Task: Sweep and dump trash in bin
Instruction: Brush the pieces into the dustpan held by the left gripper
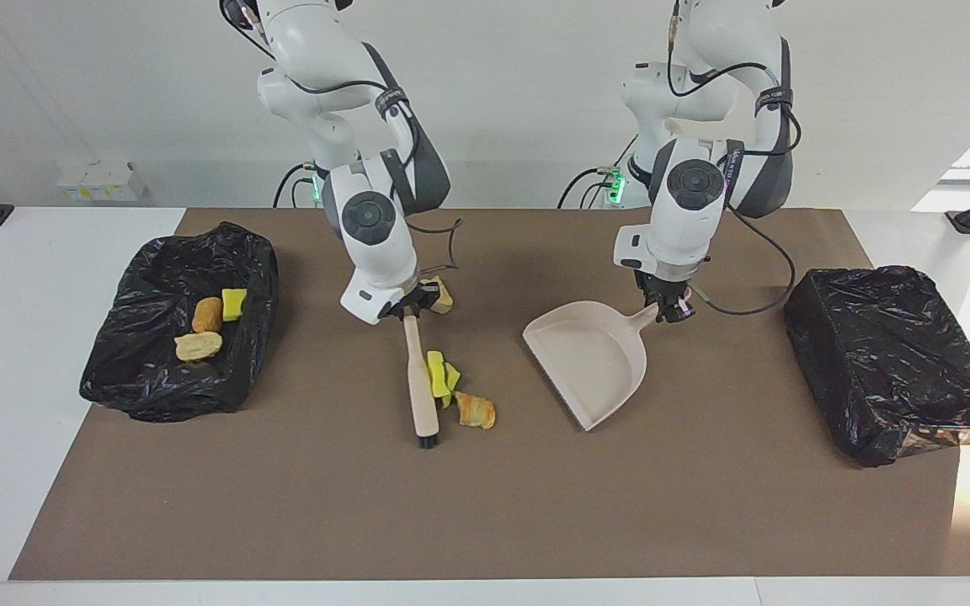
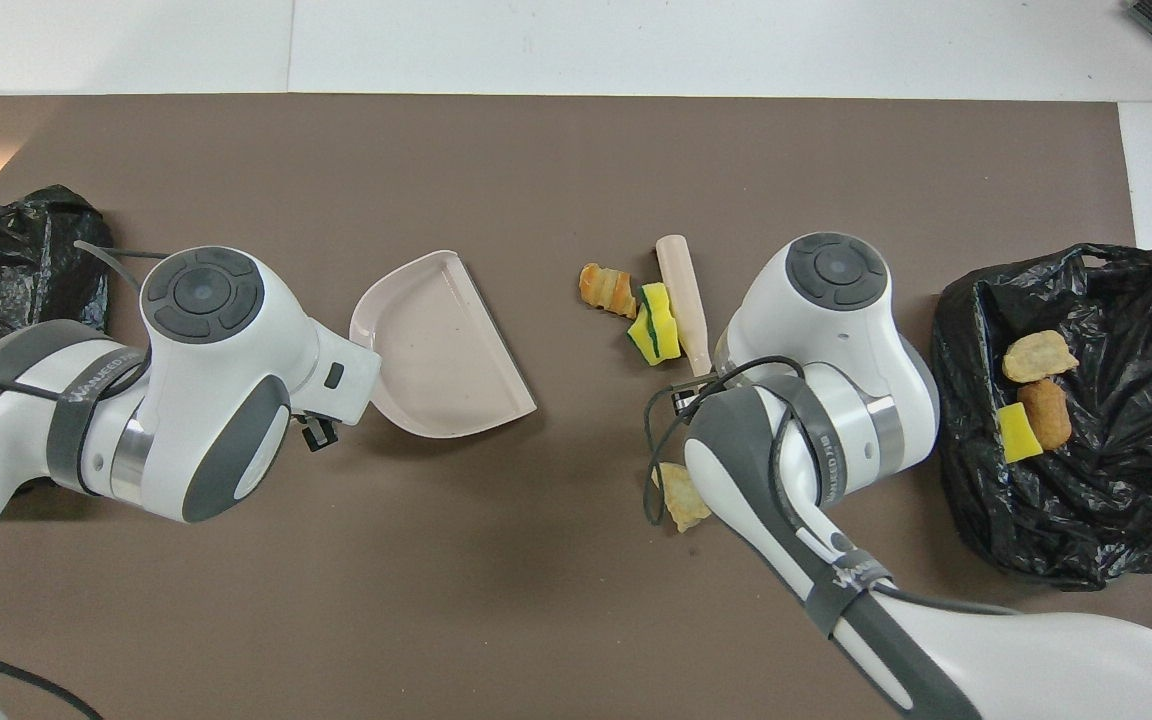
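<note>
Two bins (image 1: pixel 182 337) facing, one whole overhead

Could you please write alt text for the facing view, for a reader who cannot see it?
The right claw holds a brush beside yellow and orange trash on the brown mat, while the left claw holds a beige dustpan. Three pieces lie in a black-lined bin.

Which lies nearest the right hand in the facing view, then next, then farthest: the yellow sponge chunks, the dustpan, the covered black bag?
1. Yellow sponge chunks, beside the brush that the right hand holds.
2. Dustpan, mid-table, handle in the left hand.
3. Covered black bag, at the left arm's end.
</note>
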`<state>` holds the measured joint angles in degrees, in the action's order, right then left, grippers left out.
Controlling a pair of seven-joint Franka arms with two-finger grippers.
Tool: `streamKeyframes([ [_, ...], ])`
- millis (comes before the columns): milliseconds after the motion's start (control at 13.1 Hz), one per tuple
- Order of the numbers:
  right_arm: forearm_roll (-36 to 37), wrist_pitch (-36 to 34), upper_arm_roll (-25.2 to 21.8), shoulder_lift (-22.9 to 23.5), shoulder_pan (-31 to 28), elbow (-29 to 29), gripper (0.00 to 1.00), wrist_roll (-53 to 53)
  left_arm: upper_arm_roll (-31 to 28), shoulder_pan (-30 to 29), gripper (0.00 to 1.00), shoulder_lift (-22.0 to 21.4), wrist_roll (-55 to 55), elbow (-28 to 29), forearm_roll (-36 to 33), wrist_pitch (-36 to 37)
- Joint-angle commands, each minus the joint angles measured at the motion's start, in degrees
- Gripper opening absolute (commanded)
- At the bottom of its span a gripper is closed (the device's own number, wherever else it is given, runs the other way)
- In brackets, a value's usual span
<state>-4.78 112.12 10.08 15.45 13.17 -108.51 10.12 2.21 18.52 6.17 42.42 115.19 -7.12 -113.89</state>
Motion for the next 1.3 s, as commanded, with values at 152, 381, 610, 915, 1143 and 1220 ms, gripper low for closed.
streamKeyframes([
  [152,-4.27,0.03,0.12,2.31,3.8,0.84,0.0,2.45,-0.45,0.55,0.0,-0.19,1.09,0.04,-0.7,-1.42],
  [381,-4.45,0.73,0.2,2.22,3.62,0.41,0.0,2.1,-0.45,0.98,0.0,2.16,0.91,0.04,-1.05,-1.86],
  [610,-4.45,1.18,0.2,2.13,3.62,-0.03,0.0,1.83,-0.45,2.04,0.0,2.88,0.91,0.03,-1.23,-2.21],
  [915,-4.54,1.26,0.29,2.13,3.97,-0.03,0.0,1.92,-0.45,2.22,0.0,2.97,1.0,-0.05,-1.67,-2.56],
  [1143,-6.47,1.26,1.08,1.43,6.68,-0.3,0.0,1.74,-0.45,2.31,0.0,2.97,1.0,0.04,-2.28,-2.65],
  [1220,-6.47,1.35,1.43,1.17,8.44,-0.47,0.0,1.83,-0.45,2.31,0.0,2.88,1.09,0.04,-2.46,-2.57],
])
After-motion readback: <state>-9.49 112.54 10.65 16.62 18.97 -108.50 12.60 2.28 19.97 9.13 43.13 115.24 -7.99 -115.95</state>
